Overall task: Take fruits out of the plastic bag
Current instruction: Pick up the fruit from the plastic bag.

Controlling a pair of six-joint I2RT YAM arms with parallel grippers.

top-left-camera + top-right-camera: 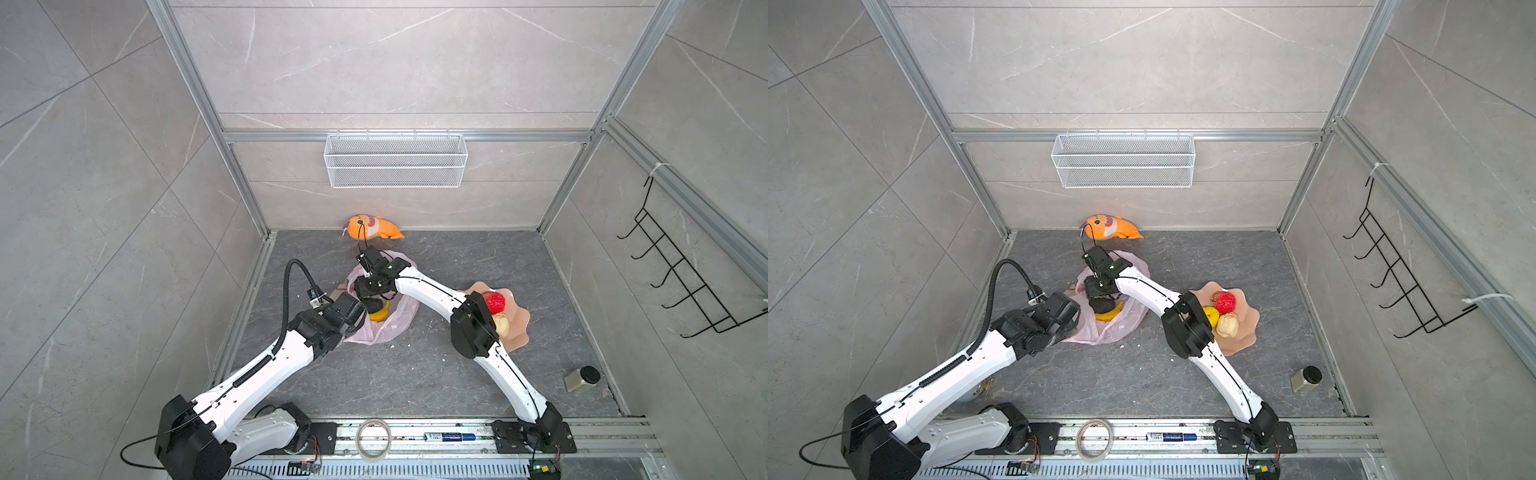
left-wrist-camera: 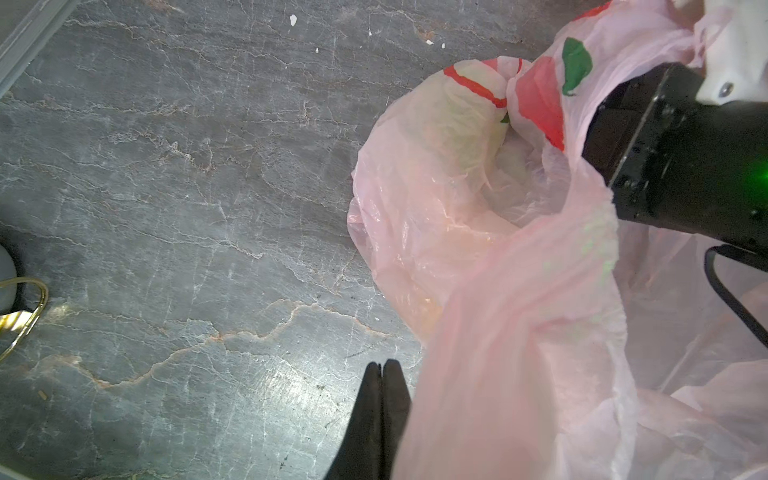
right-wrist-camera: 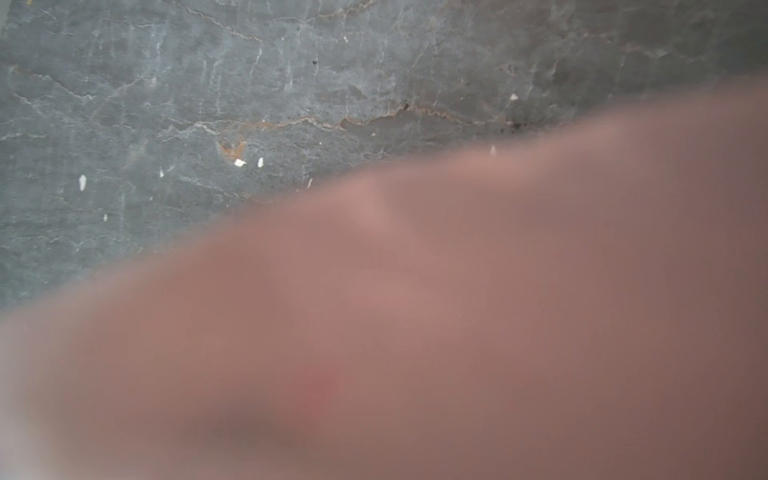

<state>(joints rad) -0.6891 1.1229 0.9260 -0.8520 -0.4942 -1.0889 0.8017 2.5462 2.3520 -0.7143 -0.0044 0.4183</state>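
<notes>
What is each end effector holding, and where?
Left end effector: shut beside the taut bag edge; hold unclear. Right end effector: inside the bag, cannot be told.

Pink bag lies crumpled with its mouth open, thin see-through plastic with red and green print. Inside there's a yellow banana lying flat, with a dark avocado right beside it. A red fruit, a yellow fruit and a beige fruit sit bunched together on the plate.
</notes>
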